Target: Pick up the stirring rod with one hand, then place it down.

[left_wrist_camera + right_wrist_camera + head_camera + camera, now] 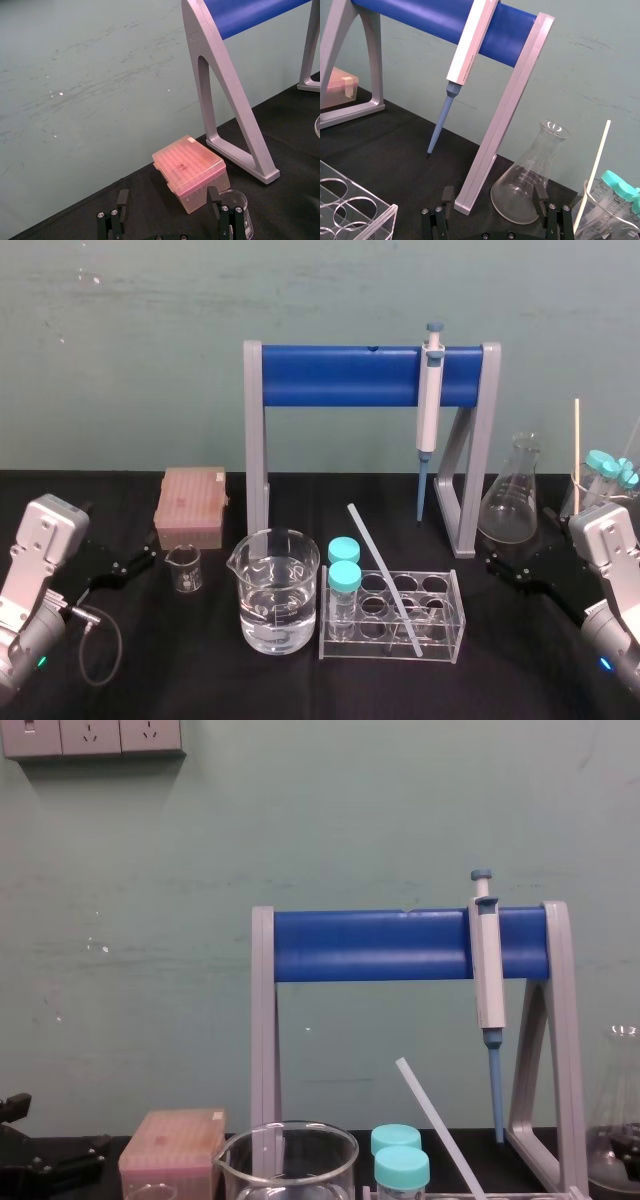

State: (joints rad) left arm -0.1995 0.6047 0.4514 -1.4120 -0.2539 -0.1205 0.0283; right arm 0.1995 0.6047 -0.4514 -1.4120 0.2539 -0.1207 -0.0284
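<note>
While the chest view's lower edge cuts through the large water beaker point(285, 1165) and the two teal-capped tubes point(398, 1160), the head view gives them whole on the black table point(300, 690), in front of the grey-and-blue pipette stand point(340, 375). At the far right, a conical flask point(512, 495) stands partly behind the right arm, and a glass holding more capped tubes runs off the edge. The clear tube rack point(460, 620) sits just right of the beaker. The stirring rod point(385, 575) stands in it, a thin, straight, whitish translucent stick with a flat-cut top. It leans up toward the far left, past the capped tubes, and its lower end drops into one of the right-hand wells, blurred by the acrylic so the exact well is unclear. The left gripper point(168, 200) rests low at the near left, near a small beaker point(184, 568) and a pink tip box point(192, 505), fingers spread and holding nothing. The right gripper point(493, 195) lies at the near right beside the flask, likewise spread and empty. Both are well apart from the rod.
</note>
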